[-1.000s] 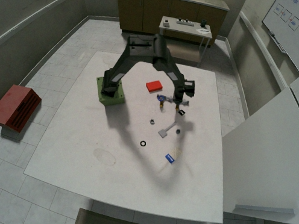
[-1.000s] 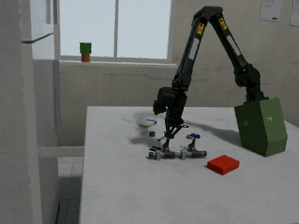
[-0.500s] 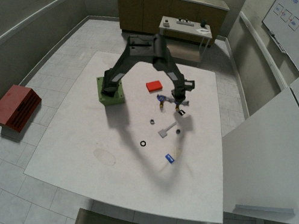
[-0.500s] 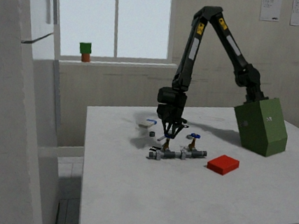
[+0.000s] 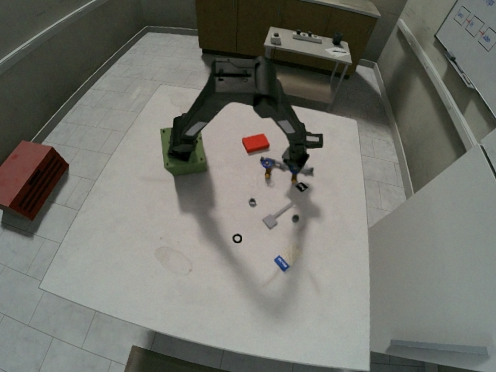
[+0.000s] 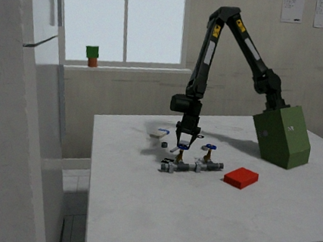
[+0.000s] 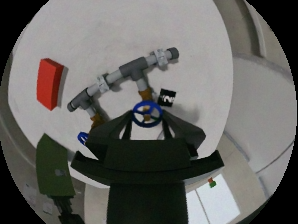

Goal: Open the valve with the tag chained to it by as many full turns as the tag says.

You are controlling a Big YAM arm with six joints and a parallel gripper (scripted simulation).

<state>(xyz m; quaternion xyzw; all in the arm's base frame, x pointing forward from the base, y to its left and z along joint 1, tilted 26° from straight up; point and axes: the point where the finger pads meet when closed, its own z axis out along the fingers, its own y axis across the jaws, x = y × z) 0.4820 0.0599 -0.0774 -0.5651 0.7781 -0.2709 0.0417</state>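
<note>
A grey pipe (image 6: 188,166) (image 7: 123,76) lies on the white table (image 5: 125,240) and carries two valves with blue handwheels on brass stems. A small black tag (image 5: 301,187) (image 6: 166,160) (image 7: 168,98) lies beside the valve at the pipe's end farther from the red block. My gripper (image 5: 294,170) (image 6: 184,145) (image 7: 147,113) points straight down onto that valve and is shut on its handwheel (image 6: 183,147) (image 7: 144,113). The other valve's handwheel (image 5: 266,161) (image 6: 210,147) (image 7: 83,137) stands free beside it. The tag's number is 2.
A red block (image 5: 255,143) (image 6: 241,177) (image 7: 49,83) lies close to the pipe. The arm's green base (image 5: 182,160) (image 6: 283,135) stands further back. A grey paddle (image 5: 275,216), a black ring (image 5: 233,238), a blue card (image 5: 281,263) and small grey cylinders (image 5: 252,202) lie scattered nearer the front.
</note>
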